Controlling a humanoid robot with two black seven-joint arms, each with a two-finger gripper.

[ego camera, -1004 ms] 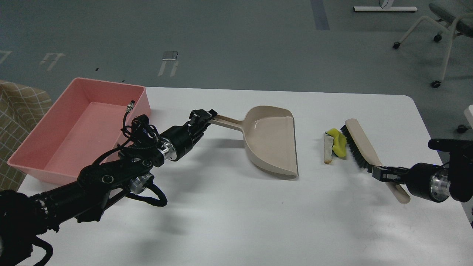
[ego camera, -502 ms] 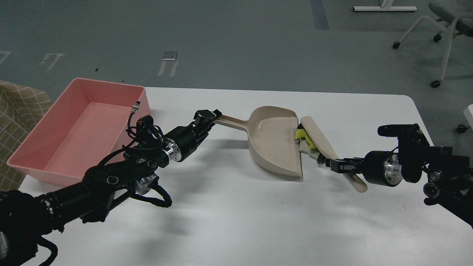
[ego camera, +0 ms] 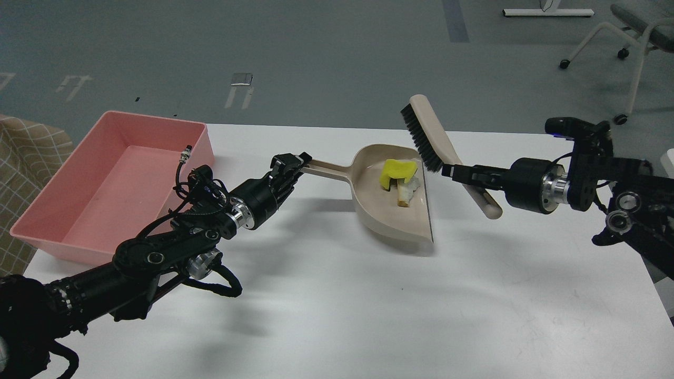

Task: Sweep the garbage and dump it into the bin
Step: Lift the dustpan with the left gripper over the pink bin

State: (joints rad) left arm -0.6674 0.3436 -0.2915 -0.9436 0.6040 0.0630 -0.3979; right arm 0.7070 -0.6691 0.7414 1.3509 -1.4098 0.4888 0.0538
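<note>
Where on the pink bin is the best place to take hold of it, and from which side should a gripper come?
Probably the pink bin's rim on the long right wall, the one nearest the left gripper. The bin is an open tray with thin upright walls and nothing visibly inside, so one finger could go inside and one outside, coming from above. That gripper is shut on the dustpan handle, so it must first be freed.
</note>
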